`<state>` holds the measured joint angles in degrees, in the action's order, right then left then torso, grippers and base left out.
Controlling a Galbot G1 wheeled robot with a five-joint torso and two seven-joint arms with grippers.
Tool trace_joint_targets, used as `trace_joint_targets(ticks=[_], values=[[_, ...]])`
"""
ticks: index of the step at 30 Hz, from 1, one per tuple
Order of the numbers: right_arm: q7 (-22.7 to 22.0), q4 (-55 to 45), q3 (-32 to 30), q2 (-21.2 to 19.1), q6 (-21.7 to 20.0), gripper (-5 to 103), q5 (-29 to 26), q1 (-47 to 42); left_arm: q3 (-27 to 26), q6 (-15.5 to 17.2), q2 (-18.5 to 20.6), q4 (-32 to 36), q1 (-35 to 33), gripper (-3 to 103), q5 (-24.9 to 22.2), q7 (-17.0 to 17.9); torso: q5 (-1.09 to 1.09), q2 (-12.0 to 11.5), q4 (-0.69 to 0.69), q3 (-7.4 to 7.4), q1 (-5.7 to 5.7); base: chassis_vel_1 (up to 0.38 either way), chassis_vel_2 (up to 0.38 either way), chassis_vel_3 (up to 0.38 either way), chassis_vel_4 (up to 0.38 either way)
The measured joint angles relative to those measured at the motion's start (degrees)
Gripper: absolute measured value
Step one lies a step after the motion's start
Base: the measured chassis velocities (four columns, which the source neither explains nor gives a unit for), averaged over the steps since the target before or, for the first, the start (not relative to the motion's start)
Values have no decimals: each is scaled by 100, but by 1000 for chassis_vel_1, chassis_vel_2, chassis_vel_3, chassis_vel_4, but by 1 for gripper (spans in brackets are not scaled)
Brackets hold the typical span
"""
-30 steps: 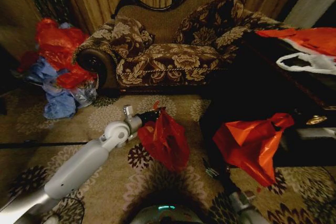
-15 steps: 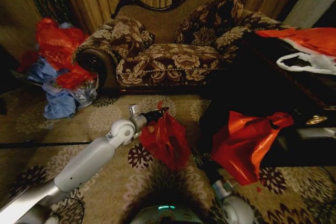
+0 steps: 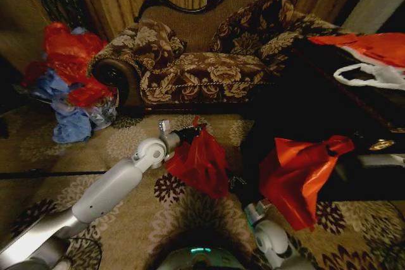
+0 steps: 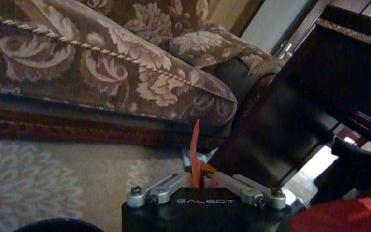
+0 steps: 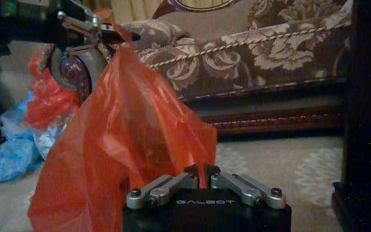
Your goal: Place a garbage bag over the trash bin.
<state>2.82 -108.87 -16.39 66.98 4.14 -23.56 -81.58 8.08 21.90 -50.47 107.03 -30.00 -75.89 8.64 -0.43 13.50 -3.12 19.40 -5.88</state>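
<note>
**Head view: bag lifted, bin not yet lined**

Head view shows the sofa (image 3: pixel 202 61) behind and the patterned carpet (image 3: pixel 126 143) below. Over the carpet hangs the garbage bag (image 3: pixel 201 161), stretched between two arms and clear of the floor. The left gripper (image 3: pixel 193 132) is pinched tight on its top corner; the right gripper (image 5: pixel 203 175) is closed on its lower edge. A dark curve at the left wrist view's lower edge may be the trash bin (image 4: pixel 56 225), though it is too dim to be sure. Opening the bag and fitting it over the rim remain.
</note>
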Motion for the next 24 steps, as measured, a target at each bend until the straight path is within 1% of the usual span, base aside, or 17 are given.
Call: trace_joint_targets(ticks=[1, 2, 3, 6, 7, 10, 11, 14, 15, 17, 18, 19, 20, 21, 22, 24], values=[[0, 0, -15, -9, -6, 8, -5, -3, 0, 0, -3, 0, -7, 0, 0, -4, 0, 0, 0, 0, 0, 0, 0, 0, 0], [-2, 7, -27, -13, -15, 12, -17, 4, 1, 0, -10, 0, -11, 0, 1, -8, 0, 0, 0, 0, 0, 0, 0, 0, 0], [-2, 7, -27, -13, -15, 12, -17, 4, 1, 0, -10, 0, -11, 0, 1, -8, 0, 0, 0, 0, 0, 0, 0, 0, 0], [-36, 60, 52, -6, -41, 29, -38, 114, 35, 0, -30, -45, 57, 0, 1, -43, 2, 0, 0, 0, 0, 0, 0, 0, 0], [-36, 60, 52, -6, -41, 29, -38, 114, 35, 0, -30, -45, 57, 0, 1, -43, 2, 0, 0, 0, 0, 0, 0, 0, 0], [-67, 79, 74, 2, -95, 45, -94, 215, 55, -1, -35, -131, 175, 0, -7, -107, 2, 0, 1, 0, 0, 0, 0, 0, 0], [-67, 79, 74, 2, -95, 45, -94, 215, 55, -1, -35, -131, 175, 0, -7, -107, 2, 0, 1, 0, 0, 0, 0, 0, 0], [-55, 38, 12, -66, -146, 62, -200, 196, 42, -5, -37, -211, 261, 0, -12, -163, 1, 0, 0, 0, 0, 0, 0, 0, 0], [-55, 38, 12, -66, -146, 62, -200, 196, 42, -5, -37, -211, 261, 0, -12, -163, 1, 0, 0, 0, 0, 0, 0, 0, 0], [-14, -7, -67, -87, -151, 72, -256, 105, 1, -10, -47, -298, 327, 0, -14, -198, 1, 0, 1, 0, 0, 0, 0, 0, 0], [-14, -7, -67, -87, -151, 72, -256, 105, 1, -10, -47, -298, 327, 0, -14, -198, 1, 0, 1, 0, 0, 0, 0, 0, 0], [16, -47, -97, -87, -154, 77, -313, 35, -23, -14, -50, -348, 364, 0, -14, -223, 1, 0, 0, 0, 0, 0, 0, 0, 0], [42, -81, -118, -84, -158, 77, -367, -25, -43, -18, -54, -394, 397, 0, -14, -247, 1, 0, 0, 0, 0, 0, 0, 0, 0], [67, -114, -133, -71, -163, 83, -431, -99, -73, -22, -62, -455, 443, 0, -14, -269, 1, 1, 0, 0, 1, 0, 0, 0, 0], [67, -114, -133, -71, -163, 83, -431, -99, -73, -22, -62, -455, 443, 0, -14, -269, 1, 1, 0, 0, 1, 0, 0, 0, 0], [86, -150, -131, -17, -193, 94, -592, -208, -144, -35, -103, -597, 571, 0, -14, -294, 1, 1, 0, 0, 1, 0, 0, 0, 0]])
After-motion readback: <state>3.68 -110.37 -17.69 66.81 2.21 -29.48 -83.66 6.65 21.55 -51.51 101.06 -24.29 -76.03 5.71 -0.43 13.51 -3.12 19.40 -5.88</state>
